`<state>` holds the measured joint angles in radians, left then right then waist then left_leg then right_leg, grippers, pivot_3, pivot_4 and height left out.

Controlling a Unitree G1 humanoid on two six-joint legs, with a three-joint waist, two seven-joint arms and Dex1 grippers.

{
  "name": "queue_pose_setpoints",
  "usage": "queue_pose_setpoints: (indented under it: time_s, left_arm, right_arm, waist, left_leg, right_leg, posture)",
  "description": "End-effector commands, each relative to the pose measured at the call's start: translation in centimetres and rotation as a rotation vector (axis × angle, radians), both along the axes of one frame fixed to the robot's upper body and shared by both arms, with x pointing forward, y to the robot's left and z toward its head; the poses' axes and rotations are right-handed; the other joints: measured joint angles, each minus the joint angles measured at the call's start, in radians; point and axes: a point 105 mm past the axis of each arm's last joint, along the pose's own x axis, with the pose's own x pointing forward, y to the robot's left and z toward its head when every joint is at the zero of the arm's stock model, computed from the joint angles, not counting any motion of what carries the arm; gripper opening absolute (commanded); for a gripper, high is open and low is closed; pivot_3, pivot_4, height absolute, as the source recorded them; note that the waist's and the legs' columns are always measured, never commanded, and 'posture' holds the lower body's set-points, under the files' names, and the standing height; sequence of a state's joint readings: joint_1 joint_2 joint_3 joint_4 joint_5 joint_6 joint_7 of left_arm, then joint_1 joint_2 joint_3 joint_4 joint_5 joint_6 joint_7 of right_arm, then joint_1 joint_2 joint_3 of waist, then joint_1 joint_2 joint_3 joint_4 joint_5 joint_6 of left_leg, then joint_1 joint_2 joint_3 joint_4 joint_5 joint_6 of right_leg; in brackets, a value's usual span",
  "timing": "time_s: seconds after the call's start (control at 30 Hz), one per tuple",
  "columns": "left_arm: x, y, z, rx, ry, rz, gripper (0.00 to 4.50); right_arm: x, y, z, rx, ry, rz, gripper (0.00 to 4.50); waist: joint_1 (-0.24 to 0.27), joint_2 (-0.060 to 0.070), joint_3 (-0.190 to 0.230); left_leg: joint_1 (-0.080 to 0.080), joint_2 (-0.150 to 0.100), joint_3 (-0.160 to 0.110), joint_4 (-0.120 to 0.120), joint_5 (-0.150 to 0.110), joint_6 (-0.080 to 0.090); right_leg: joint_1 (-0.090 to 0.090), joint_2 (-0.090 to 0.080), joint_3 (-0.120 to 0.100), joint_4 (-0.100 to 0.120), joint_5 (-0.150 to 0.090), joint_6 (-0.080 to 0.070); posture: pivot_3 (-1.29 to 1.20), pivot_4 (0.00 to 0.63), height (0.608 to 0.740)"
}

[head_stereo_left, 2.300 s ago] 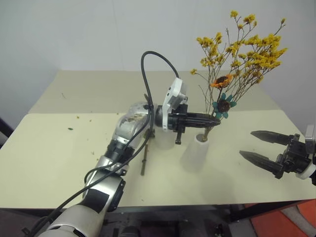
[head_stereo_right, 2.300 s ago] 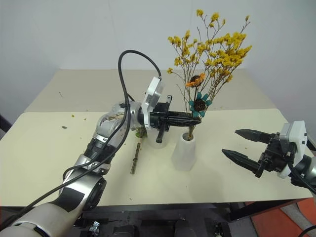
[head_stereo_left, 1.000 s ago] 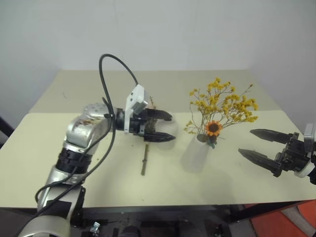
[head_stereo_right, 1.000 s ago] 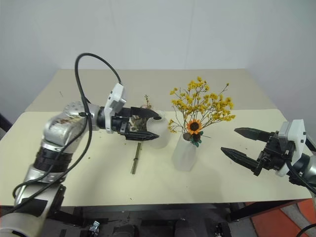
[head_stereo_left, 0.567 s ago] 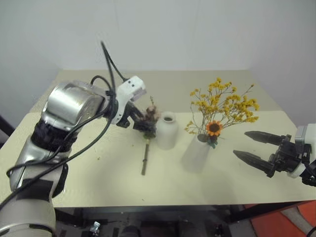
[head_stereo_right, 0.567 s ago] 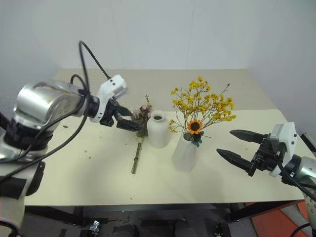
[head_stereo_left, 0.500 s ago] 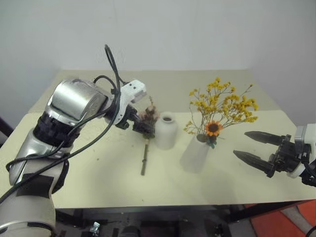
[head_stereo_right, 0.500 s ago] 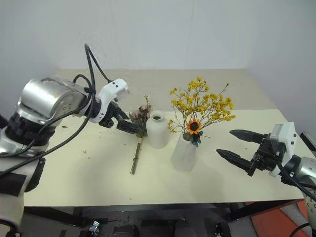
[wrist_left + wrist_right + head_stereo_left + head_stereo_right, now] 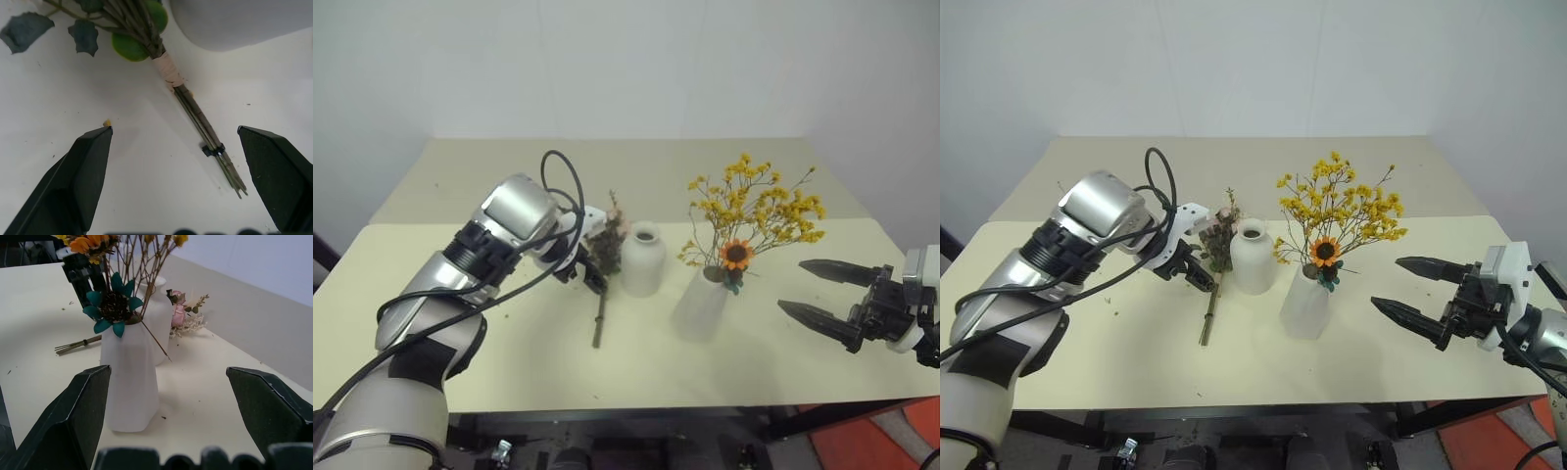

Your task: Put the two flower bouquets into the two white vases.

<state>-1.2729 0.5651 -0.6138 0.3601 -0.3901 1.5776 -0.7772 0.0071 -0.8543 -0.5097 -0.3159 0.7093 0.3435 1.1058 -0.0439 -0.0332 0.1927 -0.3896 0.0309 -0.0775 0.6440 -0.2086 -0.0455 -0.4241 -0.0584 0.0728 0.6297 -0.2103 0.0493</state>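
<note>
The yellow bouquet point(image 9: 756, 210), with its orange sunflower, stands in the tapered white vase point(image 9: 700, 308) right of centre. Just left of it is the bottle-shaped white vase point(image 9: 642, 260), which holds nothing. The pink rose bouquet point(image 9: 599, 315) lies flat on the table beside that vase, flower heads pointing away from me. My left gripper point(image 9: 585, 277) hangs open just above its stems, pointing down. In the left wrist view the bound stems point(image 9: 195, 115) run between the two spread fingers point(image 9: 83, 181). My right gripper point(image 9: 822, 292) is open and level, off to the right of the tapered vase.
The cream table point(image 9: 460, 323) has small plant crumbs scattered on its left half. A seam crosses it behind the vases. A black cable loops over my left forearm point(image 9: 558, 166). The table's front edge is near my right gripper.
The yellow bouquet sank into the tapered vase and my left gripper let go of it. That gripper then swung left, turned downward and lowered over the rose stems. My right gripper stayed put.
</note>
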Motion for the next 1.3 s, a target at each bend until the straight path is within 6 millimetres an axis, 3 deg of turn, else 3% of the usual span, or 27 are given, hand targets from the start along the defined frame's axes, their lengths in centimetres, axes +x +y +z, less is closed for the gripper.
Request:
queue_pose_setpoints:
  time_s: [0.03,0.3,0.33,0.53,0.8,1.07,1.3]
  left_arm:
    - [1.1,-0.3,-1.1,0.044,-0.026,0.0,4.48]
    - [3.1,-1.2,-3.6,0.076,-0.046,0.036,4.48]
    - [3.1,-1.3,-3.8,0.077,-0.049,0.03,4.29]
    - [3.4,-1.1,-3.9,0.059,-0.06,0.058,2.67]
    - [4.6,0.6,-1.8,0.039,-0.152,0.14,0.14]
    - [6.8,3.0,2.4,-0.024,-0.39,0.261,0.1]
    - [8.1,2.7,7.9,-0.218,-0.733,0.24,0.1]
  right_arm:
    - [-0.8,0.1,1.7,-0.042,-0.073,0.033,4.45]
    - [-0.9,0.0,2.6,-0.082,-0.087,0.05,4.45]
    - [-0.9,-0.1,2.7,-0.084,-0.088,0.05,4.45]
    - [-0.8,-0.4,2.9,-0.088,-0.082,0.048,4.45]
    - [1.2,-1.3,2.8,-0.078,-0.058,0.047,4.45]
    - [2.5,-2.2,4.7,-0.122,-0.078,0.044,4.45]
    - [4.0,-2.9,6.9,-0.151,-0.069,0.004,4.45]
  waist:
    - [0.001,0.0,0.0]
    - [0.0,0.002,-0.001]
    - [0.001,0.003,-0.002]
    - [0.0,0.004,-0.002]
    - [-0.002,0.004,-0.002]
    - [-0.003,0.004,-0.001]
    - [-0.001,0.004,-0.001]
  left_leg:
    - [0.0,0.0,0.0,0.0,0.0,0.0]
    - [0.002,-0.001,0.0,0.0,0.0,0.0]
    - [0.003,-0.001,0.0,0.0,0.0,0.0]
    - [0.003,-0.001,0.0,0.0,0.0,0.0]
    - [0.001,-0.001,0.0,0.0,0.0,0.0]
    - [0.0,-0.001,0.0,0.0,0.0,0.0]
    - [0.0,-0.001,0.0,0.0,0.0,0.0]
  right_leg:
    - [0.0,0.0,0.0,0.0,0.0,0.0]
    - [0.003,0.0,0.0,0.0,0.0,0.0]
    - [0.004,-0.001,0.0,0.0,0.0,0.0]
    - [0.004,-0.001,0.001,0.0,0.0,0.0]
    - [0.002,-0.001,0.0,0.0,0.0,0.001]
    - [0.0,-0.001,0.0,0.0,0.0,0.001]
    - [0.001,-0.001,0.0,0.0,0.001,0.001]
  posture:
    - [0.0,0.15,0.74]
    - [0.0,0.15,0.74]
    - [0.0,0.15,0.74]
    - [0.0,0.15,0.74]
    - [0.0,0.15,0.74]
    - [0.0,0.15,0.74]
    - [0.0,0.15,0.74]
